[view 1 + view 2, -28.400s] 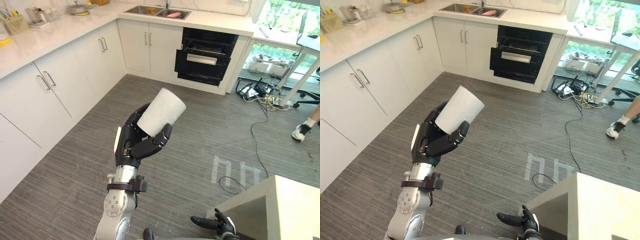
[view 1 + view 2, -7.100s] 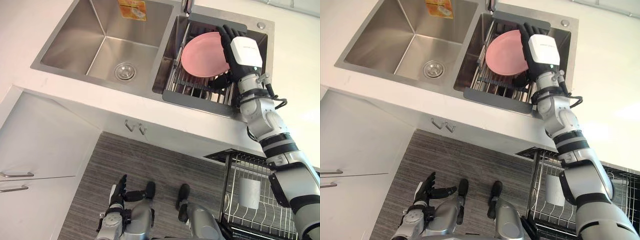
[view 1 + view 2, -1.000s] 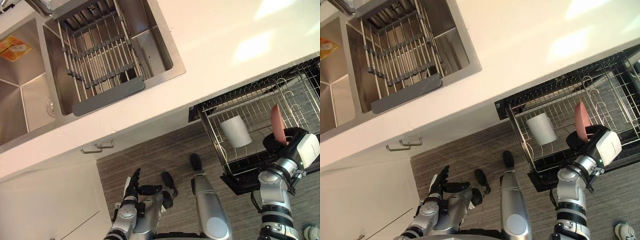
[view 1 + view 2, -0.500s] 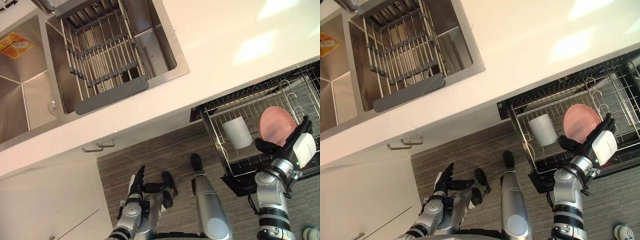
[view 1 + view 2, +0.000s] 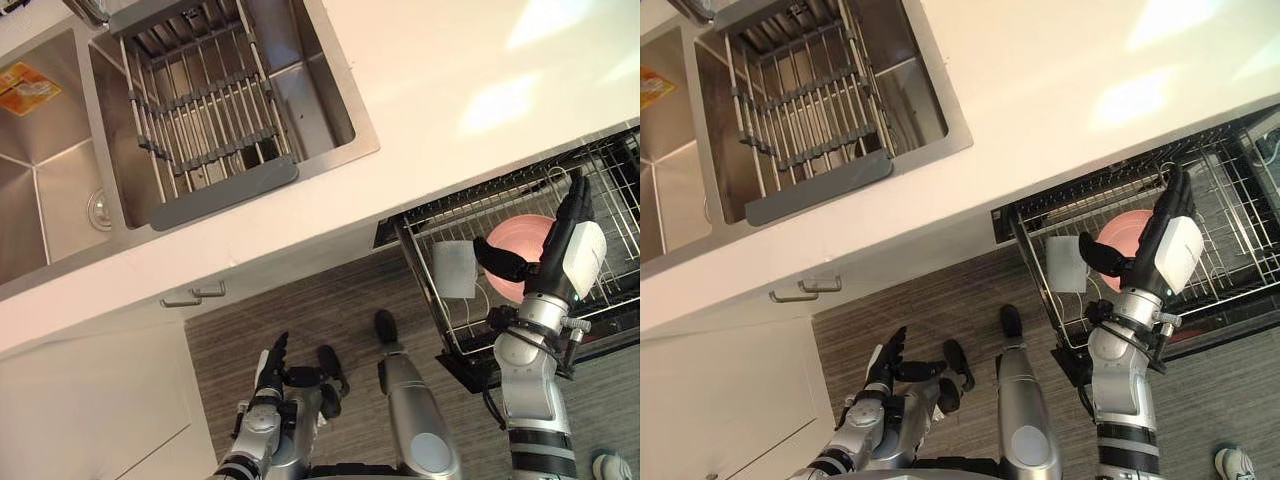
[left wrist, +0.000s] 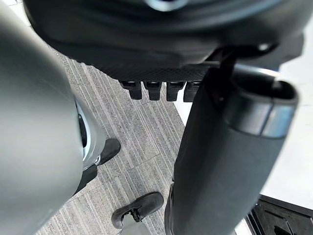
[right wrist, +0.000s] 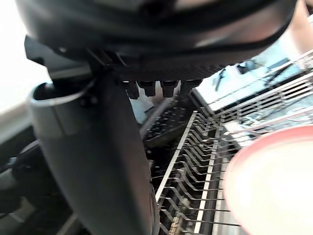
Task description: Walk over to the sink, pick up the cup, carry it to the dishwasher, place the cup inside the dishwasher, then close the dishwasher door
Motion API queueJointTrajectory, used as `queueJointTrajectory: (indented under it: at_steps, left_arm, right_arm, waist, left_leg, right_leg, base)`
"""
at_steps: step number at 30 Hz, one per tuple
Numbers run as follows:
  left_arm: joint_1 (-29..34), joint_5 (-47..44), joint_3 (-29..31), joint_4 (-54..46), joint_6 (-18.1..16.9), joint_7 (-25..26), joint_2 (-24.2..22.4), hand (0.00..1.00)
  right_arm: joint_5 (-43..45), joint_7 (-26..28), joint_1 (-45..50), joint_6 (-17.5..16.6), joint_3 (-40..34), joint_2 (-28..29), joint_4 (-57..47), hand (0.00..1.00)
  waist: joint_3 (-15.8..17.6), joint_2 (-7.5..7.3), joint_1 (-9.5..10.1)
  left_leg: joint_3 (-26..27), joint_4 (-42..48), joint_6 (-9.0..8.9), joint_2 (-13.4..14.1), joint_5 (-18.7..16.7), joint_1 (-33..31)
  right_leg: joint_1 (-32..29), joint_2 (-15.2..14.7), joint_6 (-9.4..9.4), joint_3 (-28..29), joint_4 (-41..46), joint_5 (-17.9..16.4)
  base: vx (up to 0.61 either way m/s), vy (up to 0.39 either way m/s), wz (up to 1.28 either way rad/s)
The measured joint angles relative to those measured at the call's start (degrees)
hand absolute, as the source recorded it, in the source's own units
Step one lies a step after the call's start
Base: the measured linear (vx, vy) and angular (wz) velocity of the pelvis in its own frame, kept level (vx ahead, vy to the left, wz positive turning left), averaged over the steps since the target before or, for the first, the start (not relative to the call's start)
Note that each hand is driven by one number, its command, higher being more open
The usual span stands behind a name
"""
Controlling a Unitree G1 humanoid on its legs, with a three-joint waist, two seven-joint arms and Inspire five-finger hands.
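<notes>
A wide white countertop (image 5: 450, 80) is running across the head views, and a steel sink (image 5: 55, 150) with two basins is sitting in it. A grey slatted drain rack (image 5: 200, 120) is lying across the sink's right basin. Below the counter, the striped grey floor (image 5: 300, 310) is showing beside white cabinets with two small metal handles (image 5: 195, 296).

At the robot's right, the dishwasher's wire rack (image 5: 620, 240) is standing pulled out from under the counter edge. A pink plate (image 5: 520, 232) is leaning in this rack, and the white cup (image 5: 455, 270) is resting in the same rack, just beside the plate on its left, with no hand on it.

The right hand (image 5: 568, 240) is hanging over the plate with its fingers (image 5: 578, 195) stretched straight and the thumb spread out, grasping nothing. The left hand (image 5: 272, 365) is hanging low near the floor, its fingers also relaxed and holding nothing.
</notes>
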Motion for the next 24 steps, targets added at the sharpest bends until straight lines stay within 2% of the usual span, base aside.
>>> queueJointTrajectory:
  at_steps: [3,6,8,11,14,18,20,24]
  left_arm:
    - [0.05,0.55,0.0,0.06,0.29,-0.21,0.4,1.0]
    - [0.41,0.68,0.02,0.13,0.5,-0.28,1.53,1.0]
    - [1.09,1.8,0.04,0.33,0.64,-0.38,2.86,1.0]
    - [1.91,2.84,0.07,0.56,1.02,-0.96,3.91,1.0]
    - [2.78,3.84,0.21,1.7,1.72,-1.16,4.22,1.0]
    - [4.56,4.83,1.22,2.04,2.28,-1.25,3.88,1.0]
    - [5.93,4.86,1.43,2.06,2.67,-1.31,3.73,1.0]
    - [7.58,4.88,2.45,2.11,3.01,-1.46,3.22,1.0]
  right_arm:
    - [-0.03,1.19,2.48,-0.44,0.23,-0.1,-4.6,1.0]
    - [-0.06,1.85,4.23,-1.65,1.03,-1.0,-9.88,1.0]
    - [-0.32,2.67,6.51,-2.38,0.95,-1.52,-13.11,1.0]
    - [-0.59,2.81,9.93,-4.59,0.18,-2.2,-18.54,1.0]
    - [-0.48,2.86,12.34,-6.83,-2.17,-1.79,-22.2,1.0]
    - [1.62,2.9,14.19,-8.86,-7.75,1.8,-23.1,1.0]
    - [8.63,3.37,15.19,-9.81,-12.88,5.42,-22.68,1.0]
    - [18.08,4.09,16.4,-10.77,-19.97,10.2,-18.28,1.0]
  waist:
    - [-0.15,-0.54,-0.1]
    - [-0.27,-1.88,-0.87]
    - [-1.12,-3.64,-1.56]
    - [-2.22,-5.48,-2.38]
    - [-4.75,-6.63,-3.26]
    - [-8.2,-6.96,-3.83]
    - [-10.48,-6.78,-4.42]
    - [-12.97,-6.54,-5.06]
  left_leg:
    - [0.02,-0.16,0.15,0.04,-0.11,0.83]
    - [0.1,-0.17,0.18,0.24,-0.32,2.16]
    - [0.46,-0.13,0.09,0.63,-0.7,3.49]
    - [0.8,-0.06,-0.11,1.06,-1.21,5.24]
    - [1.03,-0.72,-0.23,1.3,-1.46,6.81]
    - [1.56,-2.85,-0.29,1.31,-1.43,9.76]
    - [1.68,-4.04,-0.37,1.22,-1.38,10.69]
    - [1.92,-5.5,-0.46,1.17,-1.32,12.52]
  right_leg:
    - [0.9,0.07,0.02,0.0,-0.33,0.0]
    - [2.42,0.27,0.07,0.07,-0.94,0.05]
    - [3.81,0.65,0.13,0.3,-1.51,0.01]
    - [5.8,1.05,0.36,0.49,-2.62,-0.16]
    - [7.6,1.32,0.37,0.53,-4.01,-0.17]
    - [10.0,1.61,0.36,0.67,-5.75,-0.19]
    - [10.68,1.65,0.32,0.63,-6.42,-0.18]
    - [12.06,1.87,0.16,0.64,-6.82,-0.2]
  base:
    - [0.03,-0.002,-0.01]
    - [0.01,-0.002,-0.01]
    - [0.02,-0.012,-0.08]
    - [0.03,-0.008,-0.08]
    - [0.04,0.004,-0.05]
    - [0.07,0.019,-0.06]
    - [0.1,0.034,-0.02]
    - [0.08,0.026,-0.03]
